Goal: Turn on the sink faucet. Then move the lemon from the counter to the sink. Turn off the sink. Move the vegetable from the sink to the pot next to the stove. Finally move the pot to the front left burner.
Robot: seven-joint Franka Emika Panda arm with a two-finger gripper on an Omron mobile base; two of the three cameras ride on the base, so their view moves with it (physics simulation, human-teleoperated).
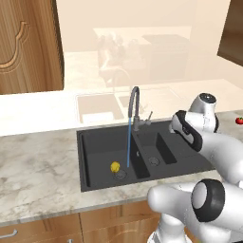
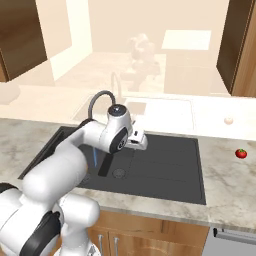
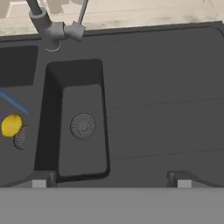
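Observation, taken left to right in the left base view. The lemon lies on the floor of the left basin of the sink, just beside the round drain, a little left of frame centre. Immediately to its right a thin blue stream of water falls from the spout of the tap, which stands at the back edge of the sink at frame centre. The tap's small side lever sticks out to the right of the stem. Further right, the robot arm crosses the frame, and a small red tomato sits on the countertop at the far right edge.

In the hand view the lemon shows at the left edge, with the smaller right basin and its drain at centre. The tool hangs over the ribbed drainboard at the bottom of the frame, its two tips well apart, open and holding nothing.

Assessment: the tap is running and the lemon is already in the sink, so the step in hand is shutting off the water. The next move calls for carrying the open tool up toward the upper left of the hand view, to the lever, and pushing it back without catching the spout.
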